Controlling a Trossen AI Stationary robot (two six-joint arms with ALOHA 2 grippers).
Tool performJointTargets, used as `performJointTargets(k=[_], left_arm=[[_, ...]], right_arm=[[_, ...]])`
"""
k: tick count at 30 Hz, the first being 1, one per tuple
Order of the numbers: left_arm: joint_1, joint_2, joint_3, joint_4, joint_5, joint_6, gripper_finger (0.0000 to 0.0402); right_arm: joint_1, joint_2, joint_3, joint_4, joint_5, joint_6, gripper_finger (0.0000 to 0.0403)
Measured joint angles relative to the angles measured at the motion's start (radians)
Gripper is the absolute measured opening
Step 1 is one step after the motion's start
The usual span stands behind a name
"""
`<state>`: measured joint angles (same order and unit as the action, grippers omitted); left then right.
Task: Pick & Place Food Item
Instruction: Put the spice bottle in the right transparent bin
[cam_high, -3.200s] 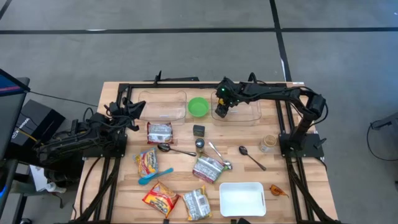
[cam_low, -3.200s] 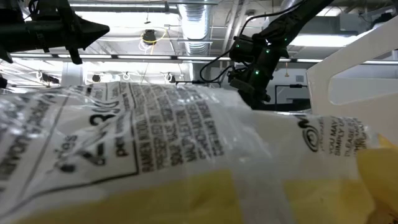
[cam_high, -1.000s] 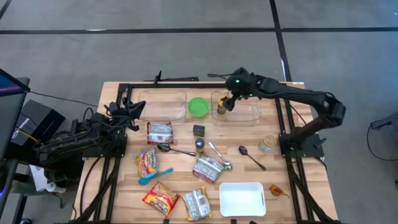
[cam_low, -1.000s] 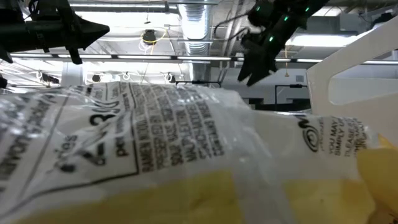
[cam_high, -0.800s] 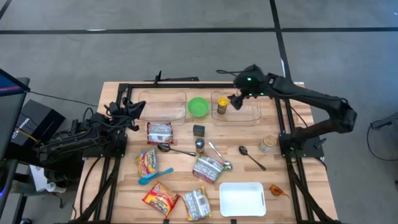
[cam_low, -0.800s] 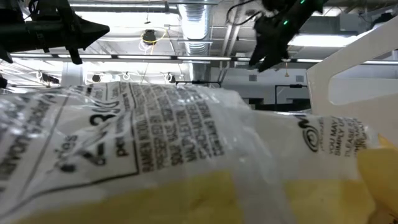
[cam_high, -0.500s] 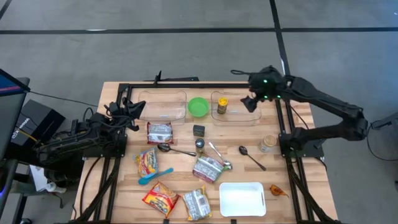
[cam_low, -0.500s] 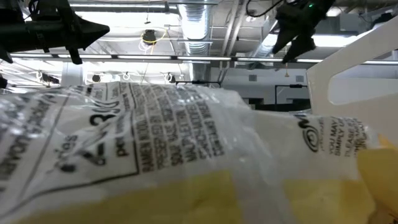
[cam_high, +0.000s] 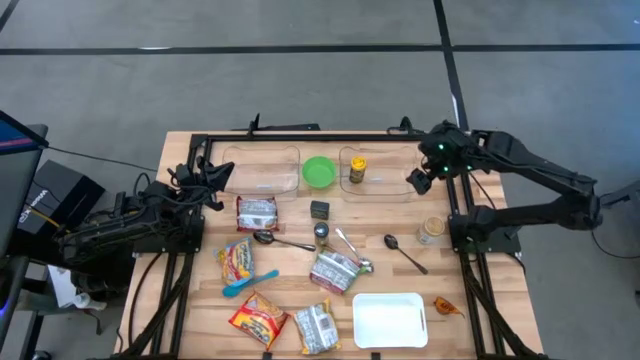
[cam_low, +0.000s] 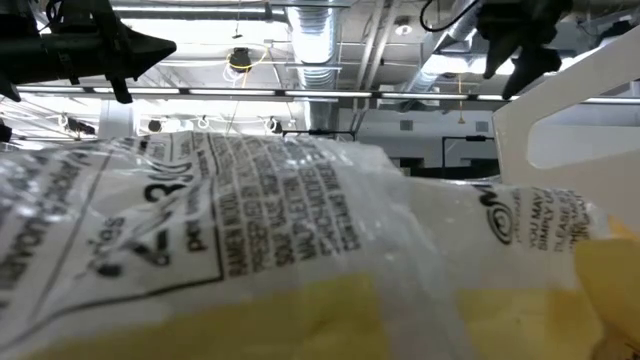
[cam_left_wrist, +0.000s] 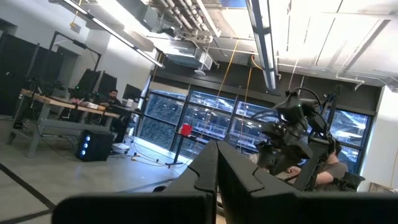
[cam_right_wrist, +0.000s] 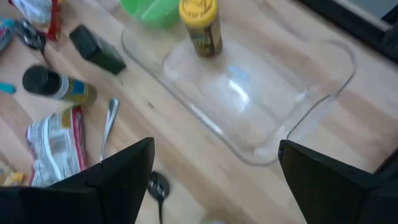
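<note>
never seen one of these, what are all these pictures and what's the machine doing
It is a table robot with two dark arms, filmed by four cameras at one moment: one overhead, one at table height mostly blocked by a noodle packet, and one on each wrist. The table holds noodle packets, spoons, a green bowl, a white tray and two clear dishes. A yellow-lidded jar stands in the right dish. The right gripper hangs open and empty near that dish's end. The left gripper waits shut at the table's left.
</note>
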<state>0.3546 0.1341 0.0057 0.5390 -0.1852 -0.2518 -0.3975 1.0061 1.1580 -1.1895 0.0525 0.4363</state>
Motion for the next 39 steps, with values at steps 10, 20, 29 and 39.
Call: performJointTargets(k=[10, 20, 29, 39], left_arm=[[0.0, 0.0, 0.0, 0.0, 0.0, 0.0, 0.0], [0.0, 0.0, 0.0, 0.0, 0.0, 0.0, 0.0], [0.0, 0.0, 0.0, 0.0, 0.0, 0.0, 0.0], [0.0, 0.0, 0.0, -0.001, 0.0, 0.0, 0.0]], right_arm=[[0.153, 0.002, -0.002, -0.109, 0.018, 0.181, 0.0336], [0.32, 0.002, -0.099, -0.218, 0.112, 0.444, 0.0336], [0.406, 0.002, -0.22, -0.232, 0.101, 0.592, 0.0336], [0.46, 0.002, -0.247, -0.215, 0.099, 0.664, 0.0336]])
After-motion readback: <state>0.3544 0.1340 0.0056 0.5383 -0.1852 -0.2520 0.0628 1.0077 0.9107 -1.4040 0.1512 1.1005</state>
